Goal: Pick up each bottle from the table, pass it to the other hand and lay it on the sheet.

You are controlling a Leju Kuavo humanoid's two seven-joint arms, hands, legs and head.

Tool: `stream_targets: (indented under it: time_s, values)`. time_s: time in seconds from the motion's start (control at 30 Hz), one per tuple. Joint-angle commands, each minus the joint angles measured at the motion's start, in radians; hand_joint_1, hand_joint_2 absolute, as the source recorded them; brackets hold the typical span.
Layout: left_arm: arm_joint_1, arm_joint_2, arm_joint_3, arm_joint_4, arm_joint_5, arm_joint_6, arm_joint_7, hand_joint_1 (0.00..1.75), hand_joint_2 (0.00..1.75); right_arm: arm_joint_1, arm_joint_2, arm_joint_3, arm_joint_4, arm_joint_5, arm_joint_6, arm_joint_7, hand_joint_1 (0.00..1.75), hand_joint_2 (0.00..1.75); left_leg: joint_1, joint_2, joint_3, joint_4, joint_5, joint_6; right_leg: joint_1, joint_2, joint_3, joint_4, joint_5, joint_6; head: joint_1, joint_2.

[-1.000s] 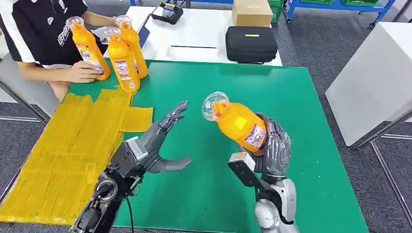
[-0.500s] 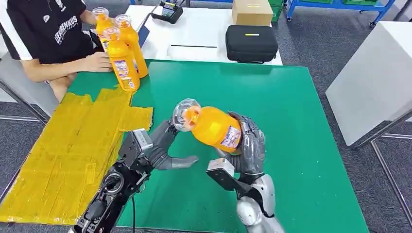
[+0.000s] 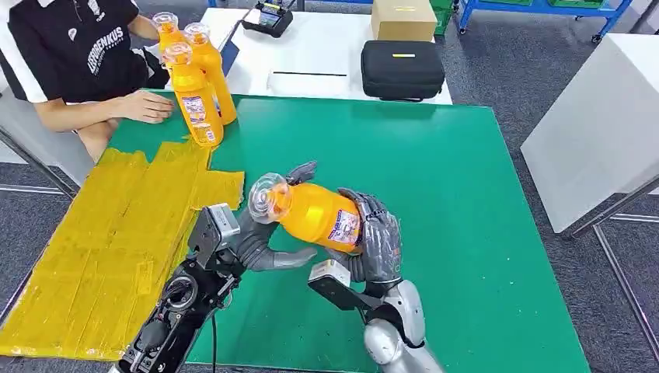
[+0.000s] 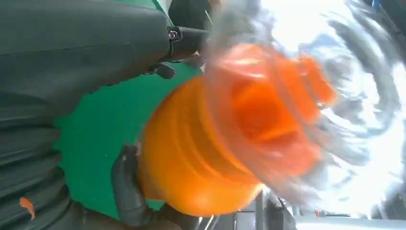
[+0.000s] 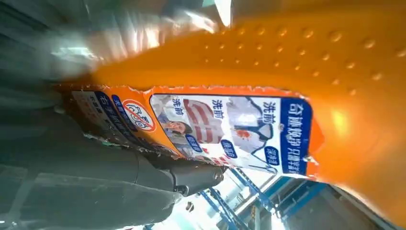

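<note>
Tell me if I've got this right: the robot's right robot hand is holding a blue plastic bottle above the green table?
Not quite: the plastic bottle is orange with a clear cap, not blue, as the head view shows. The right robot hand does hold it above the green table.

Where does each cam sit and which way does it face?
Head view: high on the body, facing forward and down at the green table; both arms, left hand and right hand show.
Left wrist view: behind the left hand, facing the bottle cap-end on.
Right wrist view: behind the right hand, tight on the bottle's label.
Shared: all three see the same orange bottle, held by the right hand between the two hands.
</note>
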Motion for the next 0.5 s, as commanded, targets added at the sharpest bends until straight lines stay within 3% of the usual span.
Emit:
stream_targets:
  time_s: [0.03,0.33,0.5]
  values:
    - [0.000,0.025,0.001,0.010,0.026,0.003,0.006,0.00,1.75,-0.075,0.017,0.057,0.156,0.028,0.044,0.021,1.75,1.75,0.000,0.003,0.005,-0.001,-0.002,-0.002,0.000,0.002,0.004,-0.001,-0.001,-0.002,0.000,0.000]
    - [-0.009,-0.017,0.026,0.022,0.152,-0.027,0.013,0.00,1.75,-0.140,0.078,0.154,0.192,-0.032,0.112,-0.031,1.75,1.75,0.001,0.004,0.004,0.000,-0.002,-0.002,0.001,0.002,0.002,0.000,-0.001,-0.002,0.000,0.000]
    - [-0.010,-0.001,0.033,0.022,0.204,-0.006,0.016,0.00,1.75,-0.148,0.072,0.210,0.167,-0.083,0.139,-0.041,1.75,1.75,0.001,0.002,0.003,0.000,-0.001,-0.002,0.001,0.000,0.002,0.000,-0.001,-0.001,0.000,0.000]
